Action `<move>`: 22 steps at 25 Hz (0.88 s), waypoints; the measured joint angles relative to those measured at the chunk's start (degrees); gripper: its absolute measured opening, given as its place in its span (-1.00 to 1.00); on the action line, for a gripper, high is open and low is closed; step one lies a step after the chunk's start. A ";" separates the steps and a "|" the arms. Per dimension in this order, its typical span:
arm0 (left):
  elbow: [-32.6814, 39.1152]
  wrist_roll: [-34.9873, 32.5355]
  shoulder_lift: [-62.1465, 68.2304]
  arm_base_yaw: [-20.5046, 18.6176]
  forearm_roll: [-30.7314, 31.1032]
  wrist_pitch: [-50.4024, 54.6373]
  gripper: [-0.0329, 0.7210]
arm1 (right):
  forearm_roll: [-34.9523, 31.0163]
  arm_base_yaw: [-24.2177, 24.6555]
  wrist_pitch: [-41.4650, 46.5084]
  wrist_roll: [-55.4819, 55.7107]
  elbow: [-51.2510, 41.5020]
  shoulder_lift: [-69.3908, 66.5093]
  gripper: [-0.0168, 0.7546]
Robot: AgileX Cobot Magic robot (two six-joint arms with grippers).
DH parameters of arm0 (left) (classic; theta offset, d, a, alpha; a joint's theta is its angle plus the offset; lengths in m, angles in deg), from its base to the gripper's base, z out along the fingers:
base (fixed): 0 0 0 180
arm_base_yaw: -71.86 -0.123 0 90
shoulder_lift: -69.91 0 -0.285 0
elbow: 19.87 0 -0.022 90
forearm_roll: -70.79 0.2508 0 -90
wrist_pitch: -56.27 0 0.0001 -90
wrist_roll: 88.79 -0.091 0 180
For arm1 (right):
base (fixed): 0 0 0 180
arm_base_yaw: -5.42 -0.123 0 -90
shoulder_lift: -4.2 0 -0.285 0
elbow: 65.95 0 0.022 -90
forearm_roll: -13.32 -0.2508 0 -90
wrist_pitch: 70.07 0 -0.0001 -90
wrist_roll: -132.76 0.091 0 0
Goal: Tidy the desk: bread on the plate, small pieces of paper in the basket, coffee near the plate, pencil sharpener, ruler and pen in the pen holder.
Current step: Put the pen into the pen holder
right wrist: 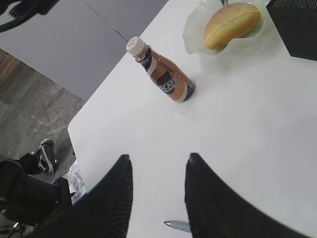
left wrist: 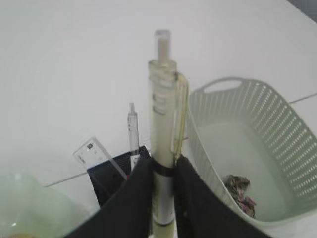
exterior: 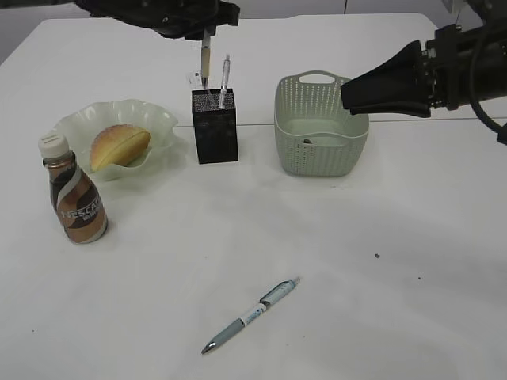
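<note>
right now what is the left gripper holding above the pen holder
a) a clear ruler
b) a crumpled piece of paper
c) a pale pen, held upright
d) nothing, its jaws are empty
c: in the left wrist view the left gripper is closed around a pale pen standing upright, and the exterior view shows it just over the pen holder.

The pen's [left wrist: 163, 148] lower end sticks out below the left hand's [left wrist: 163, 198] fingers. Holder [right wrist: 297, 25] and plate [right wrist: 195, 29] are cut by the edge. Scraps [left wrist: 238, 191] in the basket [left wrist: 277, 124] are blurred.
</note>
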 joint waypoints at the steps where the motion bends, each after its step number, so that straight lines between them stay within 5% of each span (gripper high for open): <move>1: 0.00 0.10 0.54 -0.55 0.15 -1.37 -0.68 | 0.00 0.00 0.00 0.00 0.00 0.00 -0.28; 22: 0.02 0.09 13.83 -7.01 0.96 -29.05 -0.68 | 0.00 0.00 0.00 0.09 0.00 0.00 -0.28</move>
